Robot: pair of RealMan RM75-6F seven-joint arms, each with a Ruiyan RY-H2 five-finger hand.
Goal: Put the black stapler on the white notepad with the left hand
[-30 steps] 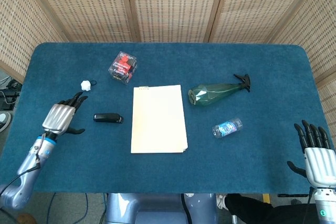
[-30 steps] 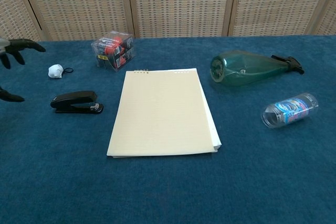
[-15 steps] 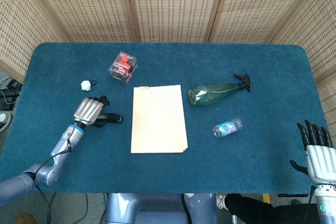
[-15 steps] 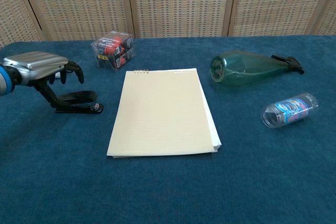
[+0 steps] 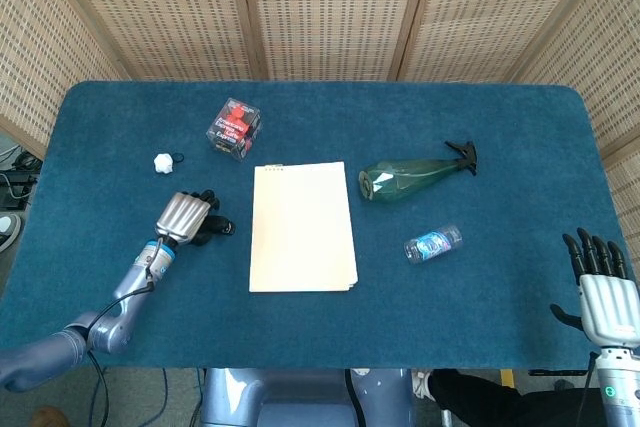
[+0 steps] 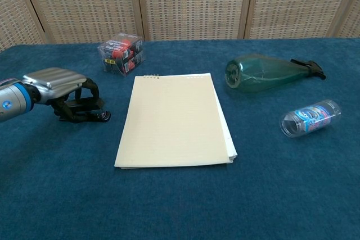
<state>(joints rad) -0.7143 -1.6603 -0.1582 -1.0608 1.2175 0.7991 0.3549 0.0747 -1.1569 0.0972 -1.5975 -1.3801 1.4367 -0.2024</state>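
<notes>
The black stapler point(image 5: 216, 230) point(image 6: 93, 114) lies on the blue cloth left of the white notepad point(image 5: 302, 227) point(image 6: 174, 119), a small gap between them. My left hand point(image 5: 184, 216) point(image 6: 56, 83) covers the stapler from the left, its fingers curled down around the body, so only the stapler's right end shows. The stapler still rests on the table. My right hand point(image 5: 599, 292) hovers at the table's near right corner, fingers spread, holding nothing; only the head view shows it.
A clear box with red contents point(image 5: 234, 128) point(image 6: 121, 53) stands behind the stapler. A small white object point(image 5: 163, 161) lies at the far left. Right of the notepad lie a green spray bottle point(image 5: 410, 175) point(image 6: 264, 71) and a small plastic bottle point(image 5: 433, 243) point(image 6: 310, 117).
My left hand has moved right from the table's left edge onto the stapler and curled its fingers around it. The stapler and the right hand have barely shifted.
</notes>
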